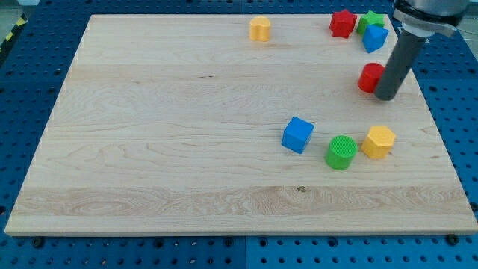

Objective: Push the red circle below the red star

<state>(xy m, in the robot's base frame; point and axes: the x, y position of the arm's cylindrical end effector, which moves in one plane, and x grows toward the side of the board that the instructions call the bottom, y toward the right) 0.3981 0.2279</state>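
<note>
My tip (386, 96) is pressed against the view's right side of the red circle (369, 77), pinching nothing. The circle is placed below the red star (342, 23), slightly rightward. A green block (371, 20), perhaps a star, is half hidden behind a blue block (375, 37).

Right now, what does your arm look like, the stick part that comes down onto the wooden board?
It is a plain, straight rod, dark grey, round like a thick pencil and smooth, with no stripes or writing that I can see. It hangs from a wider dark round part at the view's top right. My tip is blunt, next to the red circle. No cables show.
</note>
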